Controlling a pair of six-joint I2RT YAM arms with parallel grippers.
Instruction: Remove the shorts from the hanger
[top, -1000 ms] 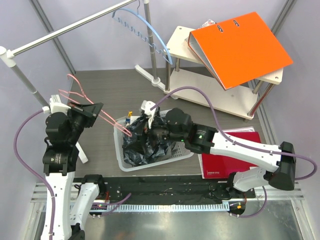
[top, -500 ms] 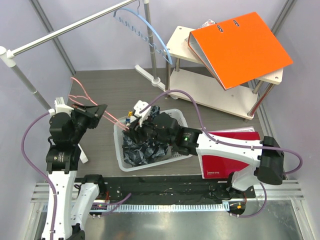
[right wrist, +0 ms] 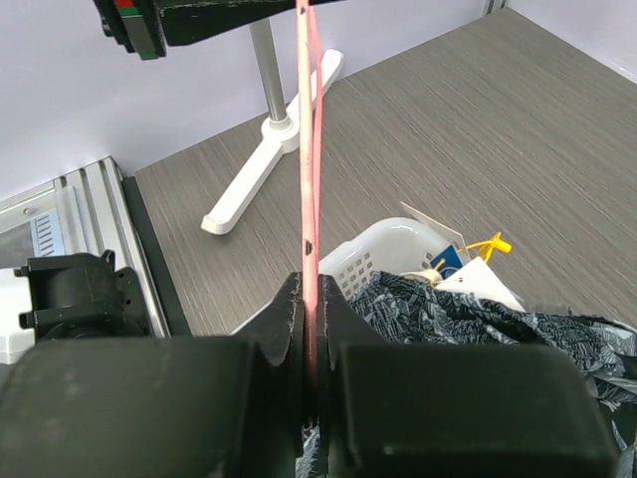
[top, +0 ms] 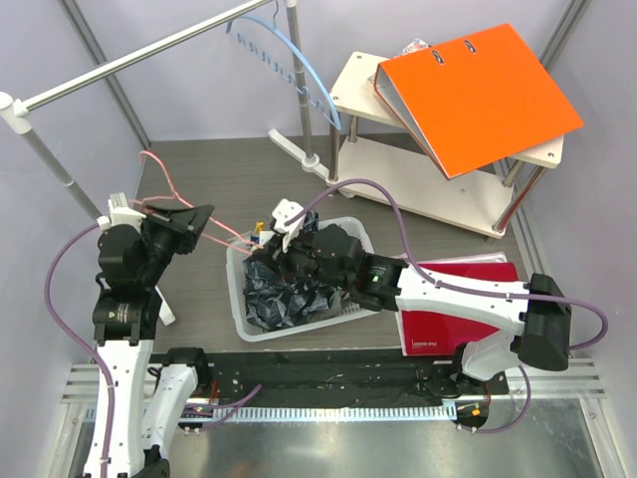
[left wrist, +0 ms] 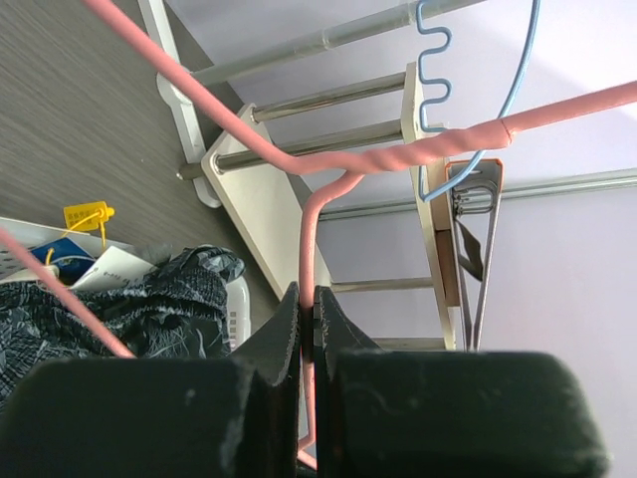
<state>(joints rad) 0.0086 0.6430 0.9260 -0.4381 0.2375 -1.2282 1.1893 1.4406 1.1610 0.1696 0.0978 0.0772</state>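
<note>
The pink wire hanger (top: 231, 235) stretches from my left gripper (top: 199, 221) down to the white basket (top: 236, 289). The dark patterned shorts (top: 284, 299) lie bunched in that basket, with paper tags and a yellow tie on them. My left gripper (left wrist: 308, 299) is shut on the hanger (left wrist: 398, 157) just below its twisted neck. My right gripper (right wrist: 312, 289) is shut on the hanger's thin wire (right wrist: 306, 149) right above the shorts (right wrist: 468, 319), at the basket's far left corner. Where wire meets fabric is hidden behind the fingers.
A clothes rail with a blue hanger (top: 289, 60) crosses the back, its white foot (top: 299, 154) on the table. An orange binder (top: 478, 90) lies on a wooden shelf unit (top: 358, 80) at the back right. A red binder (top: 458, 299) lies right of the basket.
My right gripper moved a little toward the back over the basket and closed from wide open onto the hanger wire. The left gripper kept its hold and shifted only slightly.
</note>
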